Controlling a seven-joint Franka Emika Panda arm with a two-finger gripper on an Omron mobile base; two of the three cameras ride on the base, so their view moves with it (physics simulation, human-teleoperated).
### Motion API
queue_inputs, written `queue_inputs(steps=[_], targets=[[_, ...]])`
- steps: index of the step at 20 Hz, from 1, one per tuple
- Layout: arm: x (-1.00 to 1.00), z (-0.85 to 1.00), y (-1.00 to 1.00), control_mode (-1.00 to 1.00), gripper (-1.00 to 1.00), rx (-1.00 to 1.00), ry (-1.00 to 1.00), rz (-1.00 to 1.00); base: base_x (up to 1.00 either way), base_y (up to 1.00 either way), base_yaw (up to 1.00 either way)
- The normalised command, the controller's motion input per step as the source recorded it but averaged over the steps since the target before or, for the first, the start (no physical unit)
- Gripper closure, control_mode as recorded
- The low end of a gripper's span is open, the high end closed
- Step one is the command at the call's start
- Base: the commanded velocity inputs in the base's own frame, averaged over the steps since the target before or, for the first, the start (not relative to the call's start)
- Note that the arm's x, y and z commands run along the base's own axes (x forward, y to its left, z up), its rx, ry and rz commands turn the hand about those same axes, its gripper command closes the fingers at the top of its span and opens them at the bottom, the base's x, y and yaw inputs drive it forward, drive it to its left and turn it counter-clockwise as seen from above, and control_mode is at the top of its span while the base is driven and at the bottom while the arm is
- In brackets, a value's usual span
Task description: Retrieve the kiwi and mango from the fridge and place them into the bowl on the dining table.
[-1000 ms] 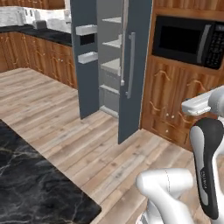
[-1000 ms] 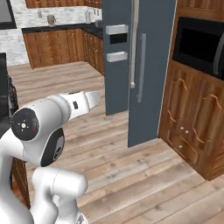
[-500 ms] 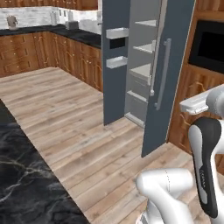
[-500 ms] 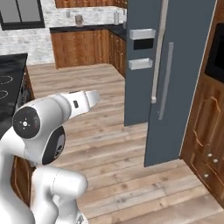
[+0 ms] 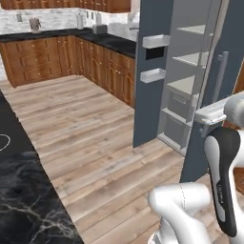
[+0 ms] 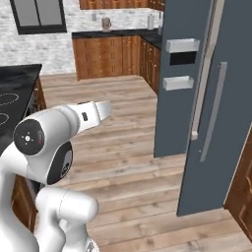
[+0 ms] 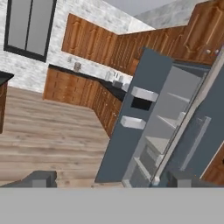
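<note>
One fridge [image 5: 190, 95] stands upright, its open side facing the floor boards [image 5: 81, 128].

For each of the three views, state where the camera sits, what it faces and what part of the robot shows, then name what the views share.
Left base view: behind the arm on its left, facing the open fridge and the cooktop counter; the white arm rises at lower right.
Right base view: behind the arm on its right, facing the fridge door at an angle; the arm rises at lower left.
Hand view: on the hand, rolled, looking into the fridge shelves; dark fingertips at the bottom.
Shared: all three show the fridge, wood floor and wall counter.
</note>
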Motion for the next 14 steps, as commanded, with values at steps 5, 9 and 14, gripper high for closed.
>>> queue_inputs(steps=[5,9,14], targets=[[0.0,0.0,0.0,1.0,-1.0,0.0,0.0,0.0,0.9,0.0,0.12],[0.0,0.0,0.0,1.0,-1.0,0.0,0.0,0.0,0.64,0.0,0.02],[0.0,0.0,0.0,1.0,-1.0,0.0,0.0,0.0,0.32,-0.07,-0.04]])
